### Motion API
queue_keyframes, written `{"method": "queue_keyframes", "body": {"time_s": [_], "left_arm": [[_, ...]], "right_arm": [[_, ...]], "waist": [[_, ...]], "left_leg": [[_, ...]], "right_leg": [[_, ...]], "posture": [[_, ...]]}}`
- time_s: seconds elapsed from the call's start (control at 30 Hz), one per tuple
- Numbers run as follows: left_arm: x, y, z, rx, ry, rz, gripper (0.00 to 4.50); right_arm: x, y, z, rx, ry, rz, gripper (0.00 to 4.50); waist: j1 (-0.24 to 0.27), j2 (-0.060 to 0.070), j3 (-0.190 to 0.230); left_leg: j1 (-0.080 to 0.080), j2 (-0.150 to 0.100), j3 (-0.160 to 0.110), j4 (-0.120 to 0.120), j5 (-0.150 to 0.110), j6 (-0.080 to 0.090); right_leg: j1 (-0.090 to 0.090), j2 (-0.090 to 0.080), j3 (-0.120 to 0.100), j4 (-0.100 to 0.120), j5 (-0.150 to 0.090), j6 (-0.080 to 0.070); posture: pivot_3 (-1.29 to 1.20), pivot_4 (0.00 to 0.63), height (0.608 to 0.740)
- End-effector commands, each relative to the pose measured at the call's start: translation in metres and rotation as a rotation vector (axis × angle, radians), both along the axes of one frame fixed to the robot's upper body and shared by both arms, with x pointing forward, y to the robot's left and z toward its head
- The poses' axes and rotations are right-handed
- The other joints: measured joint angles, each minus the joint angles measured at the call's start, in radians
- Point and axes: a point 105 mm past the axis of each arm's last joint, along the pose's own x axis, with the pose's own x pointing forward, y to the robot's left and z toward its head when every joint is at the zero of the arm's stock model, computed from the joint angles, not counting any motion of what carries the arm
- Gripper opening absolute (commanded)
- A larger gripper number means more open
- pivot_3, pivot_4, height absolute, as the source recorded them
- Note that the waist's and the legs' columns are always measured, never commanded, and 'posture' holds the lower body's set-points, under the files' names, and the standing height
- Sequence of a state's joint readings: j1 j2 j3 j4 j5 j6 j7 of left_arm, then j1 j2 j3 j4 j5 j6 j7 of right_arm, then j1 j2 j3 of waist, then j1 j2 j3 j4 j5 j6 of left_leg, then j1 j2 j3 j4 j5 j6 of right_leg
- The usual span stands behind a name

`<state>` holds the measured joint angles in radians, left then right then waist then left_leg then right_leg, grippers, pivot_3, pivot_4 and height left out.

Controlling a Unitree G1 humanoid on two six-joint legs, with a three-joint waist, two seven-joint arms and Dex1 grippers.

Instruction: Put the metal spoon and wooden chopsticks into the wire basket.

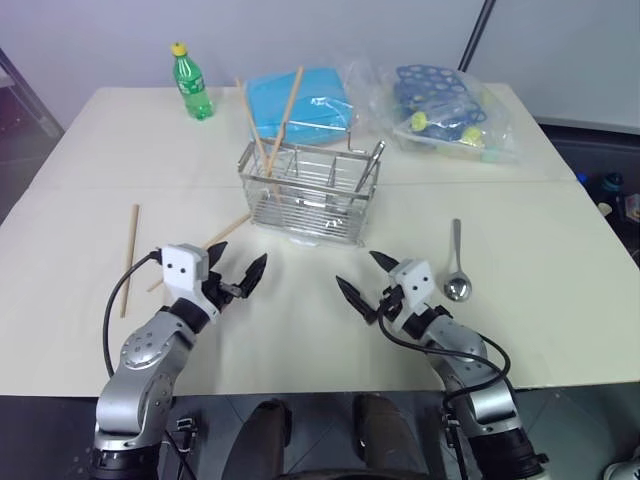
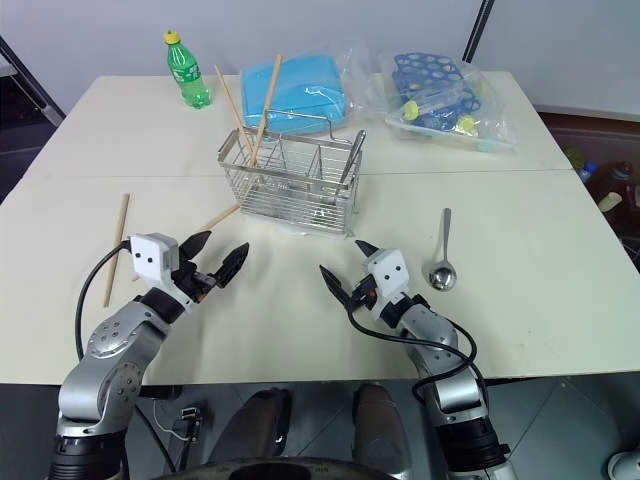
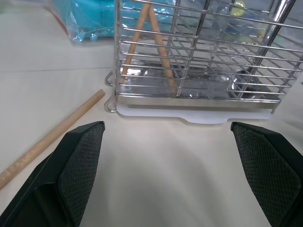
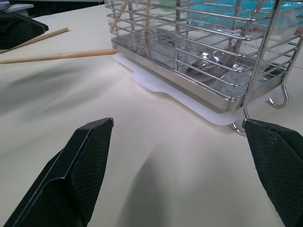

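Both the left gripper [image 1: 243, 278] and right gripper [image 1: 362, 282] were wide open and empty; the metal spoon [image 1: 456, 272], on the desk's right half, looked hard, light and slippery, best pinched mid-handle.

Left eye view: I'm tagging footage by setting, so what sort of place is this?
Probably a lab or test room staged as a kitchen: a plain table with a wire basket, a green bottle and bagged items.

Head stereo pair looks down over desk [image 1: 90, 160]; both wrist cameras, low near desk, share wire basket [image 3: 199, 56].
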<state>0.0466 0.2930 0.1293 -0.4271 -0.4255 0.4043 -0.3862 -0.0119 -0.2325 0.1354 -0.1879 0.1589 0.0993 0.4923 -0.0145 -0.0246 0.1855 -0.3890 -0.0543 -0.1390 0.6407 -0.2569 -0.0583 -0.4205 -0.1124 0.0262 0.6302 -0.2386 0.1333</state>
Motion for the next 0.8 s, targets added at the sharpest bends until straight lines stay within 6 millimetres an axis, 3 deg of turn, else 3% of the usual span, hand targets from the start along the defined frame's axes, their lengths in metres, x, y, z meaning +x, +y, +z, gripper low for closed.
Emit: {"method": "queue_keyframes", "body": {"time_s": [0.03,0.8], "left_arm": [[-0.003,-0.006,0.015,0.004,-0.062,-0.025,4.49],[-0.007,0.005,0.005,0.002,-0.057,-0.042,4.49]], "right_arm": [[-0.001,0.002,0.006,0.012,-0.03,0.008,4.5],[0.002,0.0,0.007,0.001,-0.031,0.005,4.5]], "waist": [[0.0,0.0,0.0],[0.0,0.0,0.0]], "left_leg": [[0.0,0.0,0.0,0.0,0.0,0.0],[0.0,0.0,0.0,0.0,0.0,0.0]], "right_leg": [[0.0,0.0,0.0,0.0,0.0,0.0],[0.0,0.0,0.0,0.0,0.0,0.0]], "posture": [[0.0,0.15,0.74],[0.0,0.15,0.74]]}}
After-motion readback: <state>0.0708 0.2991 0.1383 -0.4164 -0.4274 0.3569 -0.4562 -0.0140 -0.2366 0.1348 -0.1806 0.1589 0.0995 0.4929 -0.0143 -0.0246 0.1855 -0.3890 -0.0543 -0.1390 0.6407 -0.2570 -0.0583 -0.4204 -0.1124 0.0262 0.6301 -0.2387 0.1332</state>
